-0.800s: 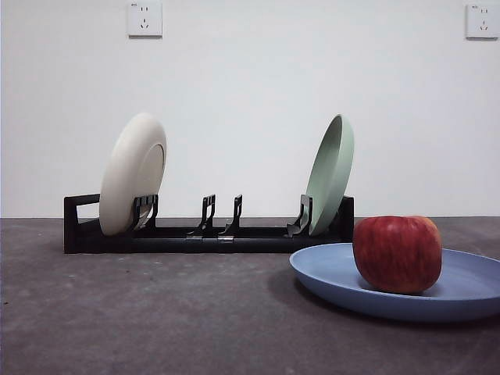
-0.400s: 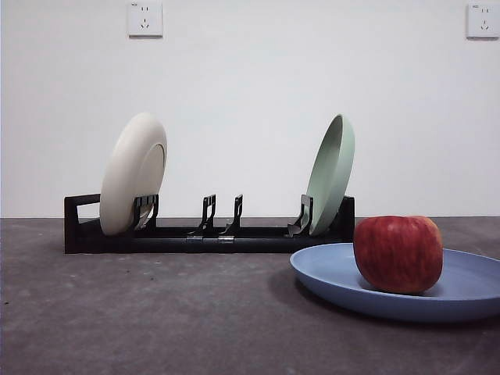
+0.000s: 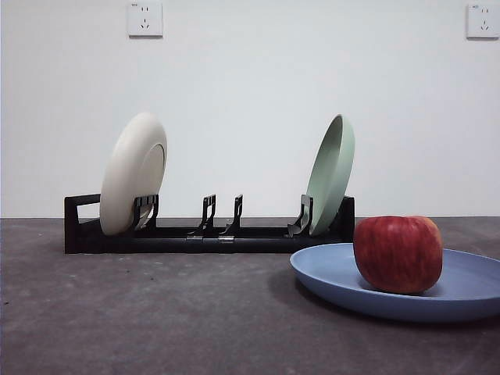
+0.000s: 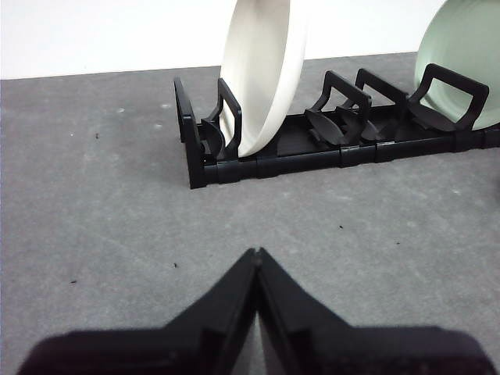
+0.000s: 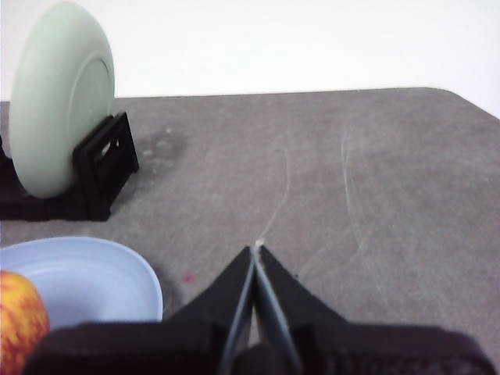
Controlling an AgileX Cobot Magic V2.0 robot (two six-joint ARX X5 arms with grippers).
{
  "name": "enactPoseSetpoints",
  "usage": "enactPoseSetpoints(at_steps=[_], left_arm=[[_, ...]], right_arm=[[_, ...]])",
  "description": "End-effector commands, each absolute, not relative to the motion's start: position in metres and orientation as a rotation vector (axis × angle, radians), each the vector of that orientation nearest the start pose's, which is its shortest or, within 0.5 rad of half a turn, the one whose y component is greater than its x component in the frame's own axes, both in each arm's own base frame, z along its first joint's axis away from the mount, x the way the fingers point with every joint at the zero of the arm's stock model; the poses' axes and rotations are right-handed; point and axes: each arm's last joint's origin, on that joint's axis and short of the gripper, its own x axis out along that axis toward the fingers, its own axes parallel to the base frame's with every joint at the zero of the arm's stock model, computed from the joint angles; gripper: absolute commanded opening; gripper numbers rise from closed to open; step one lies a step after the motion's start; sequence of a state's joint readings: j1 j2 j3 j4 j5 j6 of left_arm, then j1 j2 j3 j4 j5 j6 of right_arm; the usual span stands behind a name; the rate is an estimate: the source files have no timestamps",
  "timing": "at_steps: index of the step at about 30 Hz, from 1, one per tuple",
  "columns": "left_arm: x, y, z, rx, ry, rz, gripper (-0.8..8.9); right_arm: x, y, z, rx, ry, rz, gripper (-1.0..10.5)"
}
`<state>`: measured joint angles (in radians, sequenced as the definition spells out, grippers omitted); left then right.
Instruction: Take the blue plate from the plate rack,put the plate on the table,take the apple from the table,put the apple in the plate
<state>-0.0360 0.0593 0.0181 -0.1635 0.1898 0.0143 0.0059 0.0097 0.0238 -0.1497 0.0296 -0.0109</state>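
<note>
1. Across the last second we see nothing shift: the apple sits in the plate just as it did, and the plate lies flat on the desk, in front of the rack near its green-plate end.
2. We judge from this that the task is done; both steps look complete, and no move seems left to make.
3. The rack has kept its cream plate at one end and its green plate at the other, with the middle prongs bare.
4. Our right hand is the nearer one: its jaws are pressed together on nothing, raised above the desk just beside the plate's rim, clear of the apple.
5. Our left hand is likewise pressed together and empty, over bare desk facing the cream plate's end of the rack, well apart from the apple.
</note>
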Motion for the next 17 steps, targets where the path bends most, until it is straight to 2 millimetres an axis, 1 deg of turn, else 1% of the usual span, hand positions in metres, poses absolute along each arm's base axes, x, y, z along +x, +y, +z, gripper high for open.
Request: enactPoseSetpoints(at_steps=[1,17], left_arm=[[0.0981,-0.0091,0.1468,-0.001,0.208,-0.225,-0.02],[0.0981,-0.0091,0.1468,-0.001,0.207,-0.225,-0.02]], right_arm=[[0.0960,-0.0005,0.1510,-0.003,0.167,-0.029,0.0],[0.0958,-0.0005,0.1500,-0.004,0.178,-0.029,0.0]])
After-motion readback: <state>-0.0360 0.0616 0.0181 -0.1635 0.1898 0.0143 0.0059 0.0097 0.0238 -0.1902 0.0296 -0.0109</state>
